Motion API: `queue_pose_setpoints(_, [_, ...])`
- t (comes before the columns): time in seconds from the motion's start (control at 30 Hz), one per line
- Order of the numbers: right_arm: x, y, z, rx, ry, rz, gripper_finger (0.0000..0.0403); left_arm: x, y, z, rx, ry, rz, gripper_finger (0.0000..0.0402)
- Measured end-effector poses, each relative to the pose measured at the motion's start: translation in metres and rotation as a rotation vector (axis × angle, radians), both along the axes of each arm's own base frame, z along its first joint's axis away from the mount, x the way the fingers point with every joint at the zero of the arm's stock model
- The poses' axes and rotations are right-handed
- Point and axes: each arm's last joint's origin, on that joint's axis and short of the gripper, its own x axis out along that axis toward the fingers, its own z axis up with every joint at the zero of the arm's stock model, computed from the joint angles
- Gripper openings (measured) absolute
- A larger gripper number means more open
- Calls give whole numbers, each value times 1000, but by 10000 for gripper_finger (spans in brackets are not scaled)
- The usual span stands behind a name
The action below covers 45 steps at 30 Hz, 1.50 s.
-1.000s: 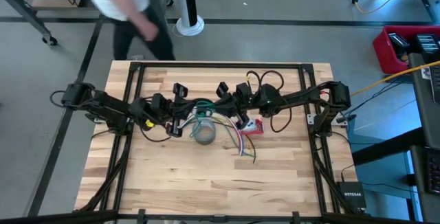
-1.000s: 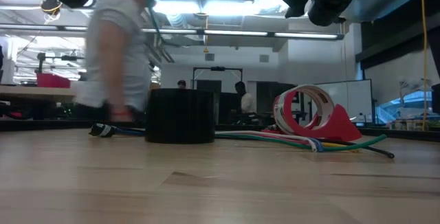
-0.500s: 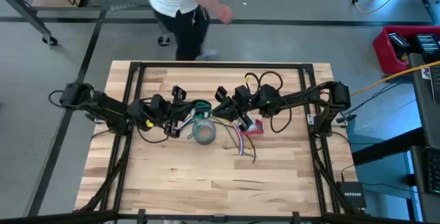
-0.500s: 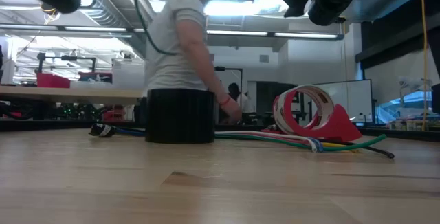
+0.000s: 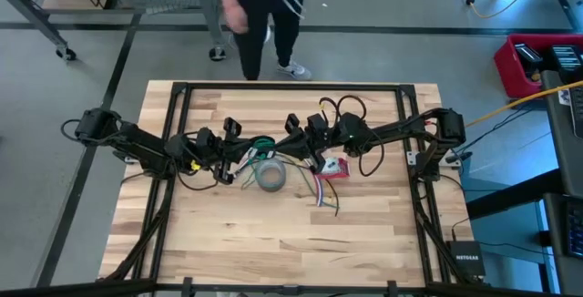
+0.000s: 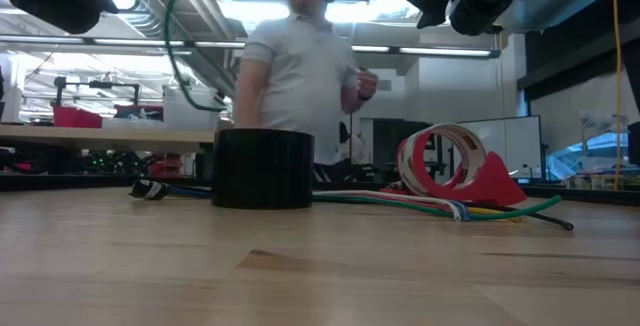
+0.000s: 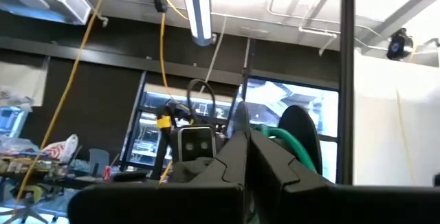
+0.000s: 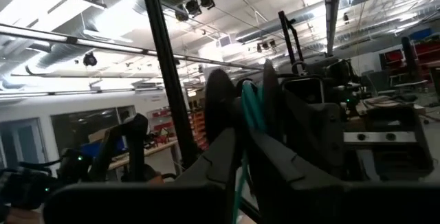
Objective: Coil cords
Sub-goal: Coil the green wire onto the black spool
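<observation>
The green cord (image 5: 261,142) hangs in the air between my two grippers, above the grey tape roll (image 5: 271,177). In the low view a loop of it (image 6: 172,26) curves down from the top. My left gripper (image 5: 233,142) is shut at the cord's left end, and my right gripper (image 5: 293,136) is shut at its right end. In the left wrist view the cord (image 7: 273,133) shows just past the shut fingers (image 7: 234,157). In the right wrist view green strands (image 8: 249,107) run up between the fingers. My left gripper is shut on the green cord's left end, clear of the table. Its own fingers hide the place of contact, and only a green bend (image 7: 276,135) shows beyond the tips. My right gripper pinches the green strands (image 8: 240,157) between its two fingers. The strands run along the fingers and out past the tips, lifted clear of the table.
A red tape dispenser (image 5: 333,168) lies right of the tape roll, with a bundle of coloured cords (image 5: 319,190) beside it. In the low view the bundle (image 6: 440,206) lies on the table. A person (image 5: 264,5) walks past the table's far edge.
My left gripper has come down a little with the green cord held between both grippers. A loop of the cord now shows hanging in the low view. The person behind the table has walked toward the right.
</observation>
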Motion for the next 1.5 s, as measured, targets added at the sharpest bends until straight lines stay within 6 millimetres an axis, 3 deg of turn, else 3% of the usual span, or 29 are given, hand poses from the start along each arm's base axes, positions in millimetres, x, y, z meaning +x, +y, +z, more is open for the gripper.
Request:
queue_pose_setpoints(0.47, [0,0,-1,-17,4,25,44,-3,-1,-6,10,28,17,0])
queue_pose_setpoints(0.77, [-4,-14,5,23,24,21,44,-23,1,-6,-26,2,25,0])
queue_pose_setpoints(1.17, [4,-3,-14,43,223,21,44,-24,1,4,32,-24,107,0])
queue_pose_setpoints(1.5, [20,8,-53,86,375,5,44,-6,-2,24,95,-64,168,0])
